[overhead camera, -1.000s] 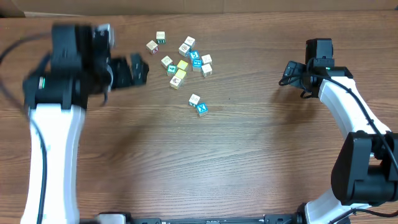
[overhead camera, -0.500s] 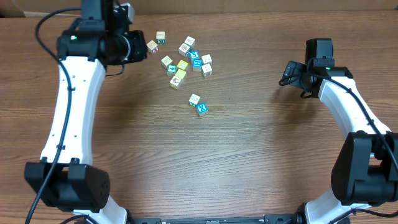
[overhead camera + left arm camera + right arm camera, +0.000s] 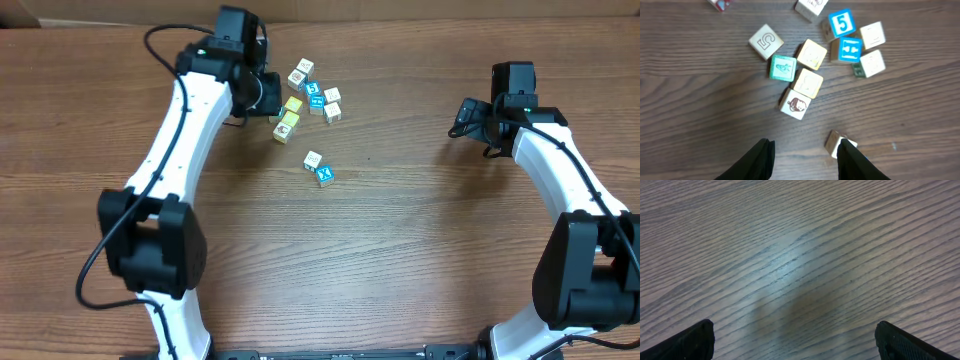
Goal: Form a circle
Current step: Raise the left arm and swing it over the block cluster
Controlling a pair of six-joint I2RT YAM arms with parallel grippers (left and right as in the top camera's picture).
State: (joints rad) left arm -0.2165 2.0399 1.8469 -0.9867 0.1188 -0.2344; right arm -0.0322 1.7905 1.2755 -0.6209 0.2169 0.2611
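A tight cluster of two bright blue and two white cubes [image 3: 322,100] lies at the back centre of the table. In the left wrist view it shows as the blue 5 cube [image 3: 842,23], a blue cube [image 3: 850,49] and two white cubes [image 3: 872,35]. My left gripper [image 3: 258,95] hangs high over the table just left of it. In its own view the left gripper [image 3: 807,162] stands part open, with a white cube on the table below showing at its right fingertip. My right gripper [image 3: 465,118] is far off to the right. It is wide open over bare wood in the right wrist view [image 3: 797,345].
Loose cubes lie left of the cluster: two yellow ones [image 3: 811,54], a teal one [image 3: 783,68], a white 5 cube [image 3: 766,42] and a white picture cube [image 3: 795,104]. Nearer the front sit a white cube [image 3: 313,160] and a blue X cube [image 3: 324,176].
My left arm has swung from the far left across to the cubes and now covers the leftmost ones in the overhead view. The right arm has not moved.
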